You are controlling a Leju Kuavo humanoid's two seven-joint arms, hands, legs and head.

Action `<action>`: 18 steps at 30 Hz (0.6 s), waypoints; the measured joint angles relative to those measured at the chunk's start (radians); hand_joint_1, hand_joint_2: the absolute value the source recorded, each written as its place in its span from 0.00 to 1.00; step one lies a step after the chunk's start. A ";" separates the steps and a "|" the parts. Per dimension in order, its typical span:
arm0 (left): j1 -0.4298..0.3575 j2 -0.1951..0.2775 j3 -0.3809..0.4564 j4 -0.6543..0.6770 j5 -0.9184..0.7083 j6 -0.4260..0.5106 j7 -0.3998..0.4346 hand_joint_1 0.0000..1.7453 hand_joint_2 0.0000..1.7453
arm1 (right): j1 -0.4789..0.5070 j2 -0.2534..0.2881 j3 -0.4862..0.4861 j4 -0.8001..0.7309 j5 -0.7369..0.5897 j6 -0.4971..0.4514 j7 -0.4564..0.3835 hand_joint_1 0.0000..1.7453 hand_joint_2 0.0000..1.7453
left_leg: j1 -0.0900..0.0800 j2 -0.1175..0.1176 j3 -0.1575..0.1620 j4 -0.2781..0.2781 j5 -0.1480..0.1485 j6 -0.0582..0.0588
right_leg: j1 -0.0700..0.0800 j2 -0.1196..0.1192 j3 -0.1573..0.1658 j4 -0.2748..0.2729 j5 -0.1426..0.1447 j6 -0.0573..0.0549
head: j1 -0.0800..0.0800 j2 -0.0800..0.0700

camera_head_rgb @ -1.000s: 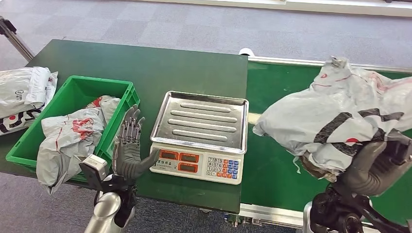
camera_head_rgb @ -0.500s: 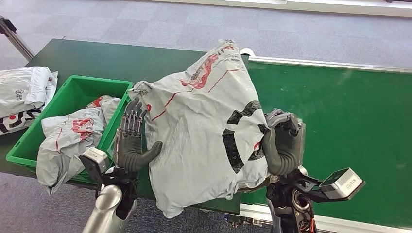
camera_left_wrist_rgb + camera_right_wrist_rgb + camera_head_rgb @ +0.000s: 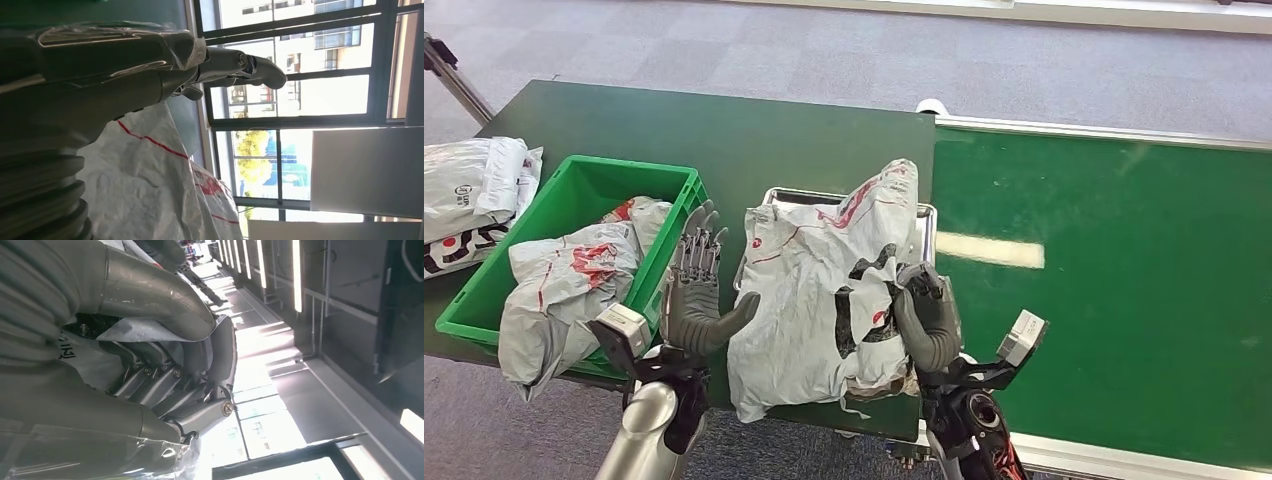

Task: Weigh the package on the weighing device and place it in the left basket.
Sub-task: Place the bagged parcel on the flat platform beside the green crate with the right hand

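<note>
A grey plastic package [image 3: 819, 285] with red and black print lies crumpled over the scale [image 3: 924, 215], hiding most of its steel pan and its keypad. My right hand [image 3: 927, 315] grips the package at its near right side; in the right wrist view its fingers [image 3: 165, 385] curl into the grey plastic. My left hand [image 3: 692, 295] stands upright with fingers spread, just left of the package [image 3: 165, 190], holding nothing. The green basket [image 3: 574, 180] sits at the left with a grey package [image 3: 574, 275] in it.
More grey packages [image 3: 469, 195] lie on the table left of the basket. The green conveyor belt [image 3: 1124, 260] stretches to the right of the scale. Grey carpet floor lies beyond the dark green table [image 3: 724, 130].
My right hand carried the package from over the belt leftward and lowered it onto the scale pan. The left hand stayed in place beside the scale.
</note>
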 joint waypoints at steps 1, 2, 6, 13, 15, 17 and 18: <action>0.002 0.000 -0.001 0.001 0.000 0.006 -0.001 0.00 1.00 | 0.001 0.006 -0.010 0.017 -0.037 -0.069 0.007 1.00 1.00 | 0.000 0.000 0.000 0.000 0.000 0.000 | 0.000 0.000 0.000 0.000 0.000 0.000 | 0.000 0.000; 0.005 0.000 -0.001 0.002 0.000 0.012 -0.002 0.00 1.00 | 0.003 0.014 -0.029 0.031 -0.078 -0.161 0.012 1.00 1.00 | 0.000 0.000 0.000 0.000 0.000 0.000 | 0.000 0.000 0.000 0.000 0.000 0.000 | 0.000 0.000; 0.022 0.000 -0.001 0.002 0.000 0.020 -0.004 0.00 1.00 | 0.013 0.023 -0.106 0.051 -0.141 -0.413 0.013 1.00 1.00 | 0.000 0.001 0.000 0.000 0.000 0.000 | -0.001 0.001 0.000 0.000 0.000 0.000 | 0.001 0.000; 0.022 0.000 -0.004 0.006 0.002 0.031 -0.004 0.00 1.00 | 0.035 0.033 -0.166 0.047 -0.177 -0.571 0.025 1.00 1.00 | 0.000 0.000 0.000 0.000 0.000 0.000 | 0.000 0.001 -0.001 0.000 0.000 0.000 | 0.000 0.000; 0.022 0.000 -0.005 0.007 0.005 0.035 -0.004 0.00 1.00 | 0.047 0.034 -0.178 0.034 -0.168 -0.631 -0.002 1.00 1.00 | 0.000 0.000 0.000 0.000 0.000 0.000 | 0.000 0.001 -0.001 0.000 0.000 0.000 | 0.000 0.000; 0.021 0.000 -0.006 0.009 0.006 0.037 -0.004 0.00 1.00 | 0.064 0.035 -0.189 0.001 -0.117 -0.701 -0.031 1.00 1.00 | 0.000 0.000 0.000 0.000 0.000 0.000 | 0.000 0.001 -0.001 0.000 0.000 0.000 | 0.000 0.000; 0.020 0.000 -0.007 0.011 0.006 0.037 -0.004 0.00 1.00 | 0.072 0.037 -0.196 -0.022 -0.077 -0.732 -0.041 1.00 1.00 | 0.000 0.000 0.000 0.000 0.000 0.000 | 0.000 0.001 -0.001 0.000 0.000 0.000 | 0.000 0.000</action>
